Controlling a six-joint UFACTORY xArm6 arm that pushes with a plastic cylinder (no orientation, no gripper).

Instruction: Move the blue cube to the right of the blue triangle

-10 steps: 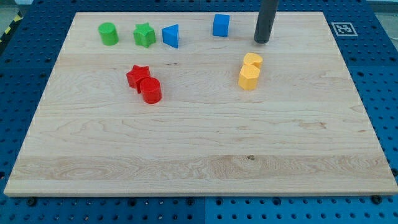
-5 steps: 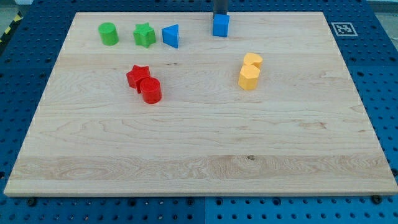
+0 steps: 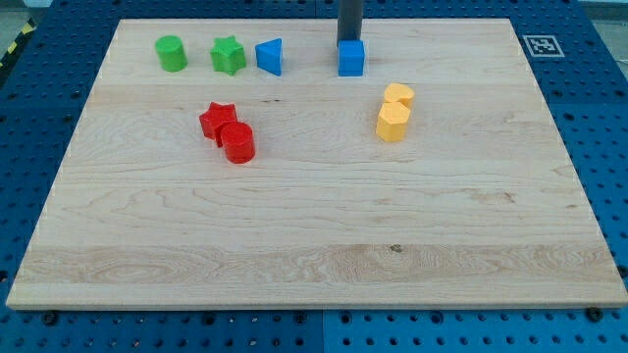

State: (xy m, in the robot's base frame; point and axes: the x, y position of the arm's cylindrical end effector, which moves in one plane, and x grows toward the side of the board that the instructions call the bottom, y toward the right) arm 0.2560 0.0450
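The blue cube [image 3: 351,58] sits near the top of the wooden board [image 3: 314,226], right of centre. The blue triangle [image 3: 270,56] lies to its left, with a gap of bare wood between them. My tip [image 3: 349,39] stands right behind the cube, touching its top edge in the view. The rod rises straight out of the view's top.
A green cylinder [image 3: 171,53] and a green star [image 3: 228,55] stand left of the blue triangle. A red star [image 3: 217,121] and a red cylinder [image 3: 237,142] touch at centre left. Two yellow blocks [image 3: 394,112] touch below right of the cube.
My tip moved left from the cube's right side to behind it, then pushed the cube a little toward the view's bottom.
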